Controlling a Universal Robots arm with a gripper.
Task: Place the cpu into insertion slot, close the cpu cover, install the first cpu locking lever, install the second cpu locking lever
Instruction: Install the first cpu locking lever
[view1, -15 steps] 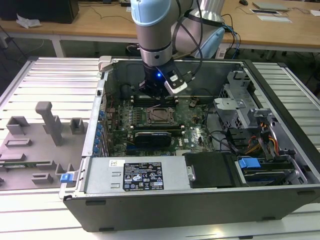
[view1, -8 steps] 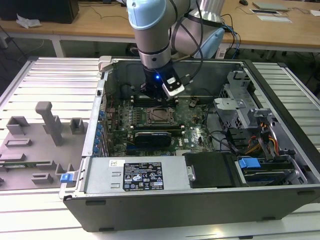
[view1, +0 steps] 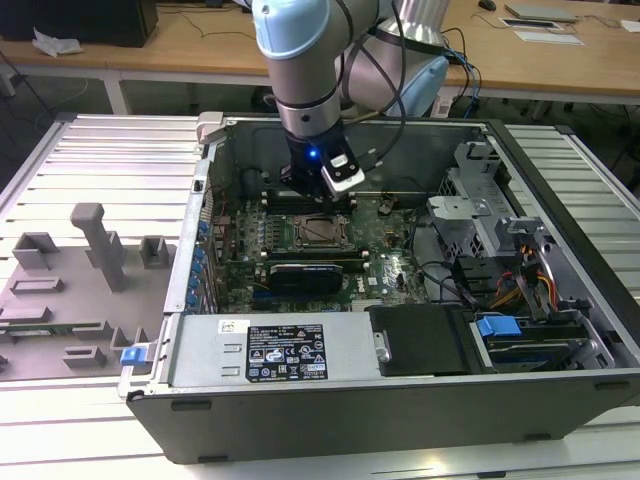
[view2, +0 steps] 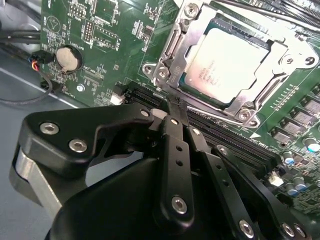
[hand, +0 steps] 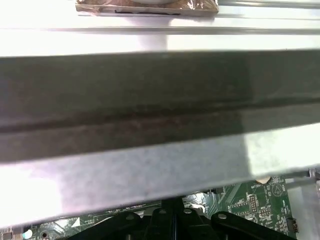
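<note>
Silvery-grey cpu (view2: 227, 62) seated flat, cpu cover (view2: 176, 47) down around it. Gripper (view2: 173, 106) closed, fingers together, tip near cpu, over black memory slots (view2: 225, 135) beside cpu. Coin battery (view2: 68, 58) well apart from cpu.

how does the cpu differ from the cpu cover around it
The cpu is a solid plate with print on top; the cpu cover is an open frame with a large cut-out. The cpu looks matte grey, the cpu cover shinier. The cpu sits inside the cut-out, the cpu cover rings it. Both are square, metal and lie flat.
</note>
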